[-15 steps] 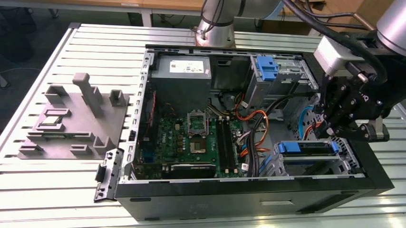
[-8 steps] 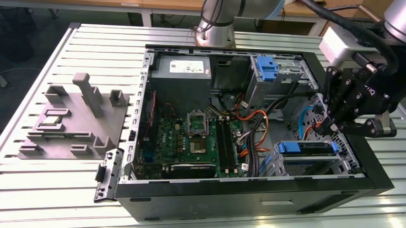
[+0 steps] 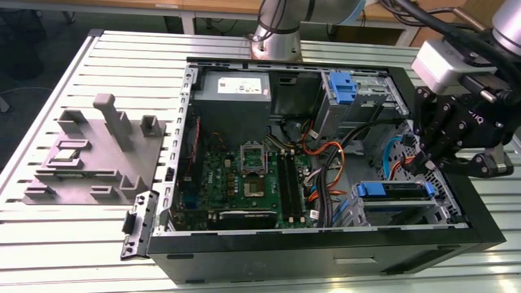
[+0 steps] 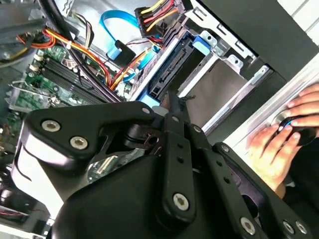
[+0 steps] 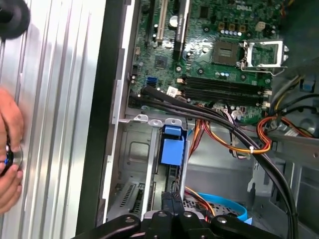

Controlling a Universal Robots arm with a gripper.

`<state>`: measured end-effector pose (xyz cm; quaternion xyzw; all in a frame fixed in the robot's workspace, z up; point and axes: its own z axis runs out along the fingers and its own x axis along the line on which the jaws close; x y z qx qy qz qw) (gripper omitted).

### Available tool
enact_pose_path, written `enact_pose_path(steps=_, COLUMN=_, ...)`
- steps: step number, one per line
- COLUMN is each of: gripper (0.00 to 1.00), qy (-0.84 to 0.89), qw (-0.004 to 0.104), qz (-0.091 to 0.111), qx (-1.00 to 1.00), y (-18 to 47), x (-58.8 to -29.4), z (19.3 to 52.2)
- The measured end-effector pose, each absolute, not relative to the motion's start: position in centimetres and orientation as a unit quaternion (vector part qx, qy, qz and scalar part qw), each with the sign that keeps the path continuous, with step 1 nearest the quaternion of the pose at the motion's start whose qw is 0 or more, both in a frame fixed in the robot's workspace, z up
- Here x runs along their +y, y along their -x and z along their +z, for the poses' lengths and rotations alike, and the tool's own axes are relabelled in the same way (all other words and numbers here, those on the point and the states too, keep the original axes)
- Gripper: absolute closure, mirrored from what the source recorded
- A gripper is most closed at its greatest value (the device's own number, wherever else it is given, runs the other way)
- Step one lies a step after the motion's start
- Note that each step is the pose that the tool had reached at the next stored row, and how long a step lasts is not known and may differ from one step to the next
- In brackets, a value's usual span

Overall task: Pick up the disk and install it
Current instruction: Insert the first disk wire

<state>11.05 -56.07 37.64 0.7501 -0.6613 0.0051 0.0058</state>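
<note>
The disk (image 3: pixel 391 190) is sitting in the drive cage (image 3: pixel 407 210) at a corner of the open computer case (image 3: pixel 326 253), low at the exterior view's right, with its blue rails showing. The gripper (image 3: pixel 446 160) is hanging over the case wall just above that cage. It is pressed together, but whether it is touching the disk cannot be told. The case is lying on a slatted aluminium table (image 3: pixel 73 244). The arm's base (image 3: pixel 275 33) is standing behind the case, and a grey fixture (image 3: pixel 89 159) carrying a processor chip (image 3: pixel 69 154) is lying well apart at the exterior view's left. Inside the case, a green motherboard (image 3: pixel 244 180) is lying beside a grey power supply (image 3: pixel 236 88), and an upright blue latch (image 3: pixel 343 88) is standing near the far wall. In the second wrist view the gripper (image 4: pixel 172 102) is pointing at the disk (image 4: pixel 167 79), which is lying between the cage's metal walls. Orange and yellow cables (image 4: pixel 89 55) are running past it, and a person's hand (image 4: pixel 279 144) is resting on the table outside the case. In the first wrist view the disk (image 5: pixel 173 149) is showing edge-on inside the cage, just beyond the gripper (image 5: pixel 173 215). The motherboard is lying farther on, and the hand is resting on the table's slats beside the case.
</note>
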Motion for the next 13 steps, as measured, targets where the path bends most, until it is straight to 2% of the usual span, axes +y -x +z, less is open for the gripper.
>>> enact_pose_path(steps=13, gripper=0.90, qy=-0.800, qw=0.005, qz=0.005, qx=-0.600, y=-11.12, x=-56.07, z=37.55)
